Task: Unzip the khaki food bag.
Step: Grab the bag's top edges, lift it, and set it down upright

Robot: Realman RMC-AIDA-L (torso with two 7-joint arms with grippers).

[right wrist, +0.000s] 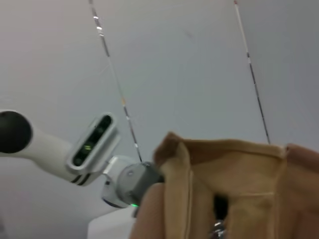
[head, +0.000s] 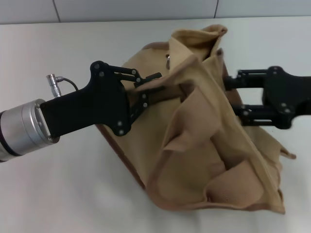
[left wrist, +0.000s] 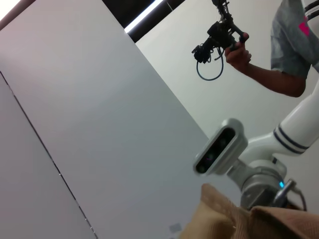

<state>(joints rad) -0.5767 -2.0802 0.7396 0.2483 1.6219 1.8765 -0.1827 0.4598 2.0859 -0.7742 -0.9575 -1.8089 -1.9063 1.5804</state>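
Observation:
The khaki food bag (head: 209,145) lies slumped and crumpled on the white table (head: 58,194), its brown-trimmed edge toward the front. My left gripper (head: 156,83) reaches in from the left and is shut on a fold of cloth at the bag's upper left side. My right gripper (head: 228,94) comes in from the right, pressed against the bag's upper right side, its tips hidden behind the cloth. A small metal piece (head: 167,58) shows near the bag's far top. Khaki cloth also fills the lower part of the left wrist view (left wrist: 239,219) and the right wrist view (right wrist: 234,184).
A pale wall (head: 146,9) runs behind the table's far edge. In the left wrist view a person's hand (left wrist: 237,52) holds a black device with a cable.

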